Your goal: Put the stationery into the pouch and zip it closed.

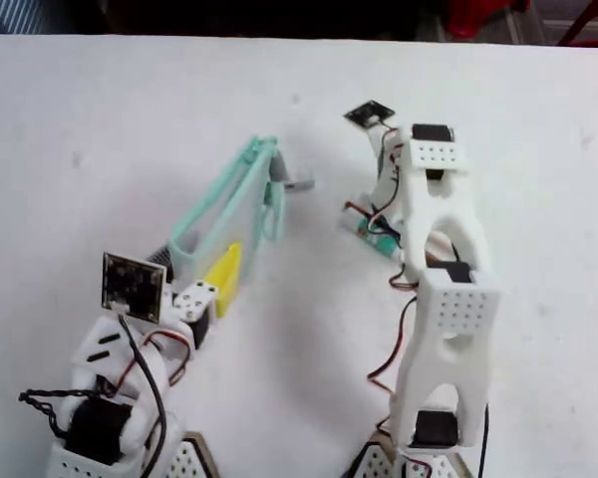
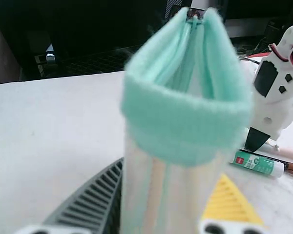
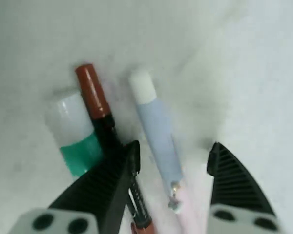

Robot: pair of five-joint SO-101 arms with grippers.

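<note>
A clear pouch [image 1: 229,214] with mint-green trim lies slanted on the white table, its mouth standing open. My left gripper [image 1: 191,267] is shut on the pouch's near end; in the left wrist view the pouch [image 2: 185,112] stands between the grey finger [image 2: 95,200] and the yellow finger [image 2: 227,202]. My right gripper [image 3: 176,153] hangs open just above the stationery, straddling a pale blue pen [image 3: 158,131]. Beside that pen lie a brown pen [image 3: 94,95] and a green-and-white glue stick [image 3: 74,136]. The glue stick [image 1: 374,236] lies right of the pouch, under the right arm.
The right arm [image 1: 439,229] stretches over the table's right half, with red and black wires hanging beside it. A dark edge runs along the table's far side [image 1: 279,25]. Bare white table lies left of the pouch and between the two arms.
</note>
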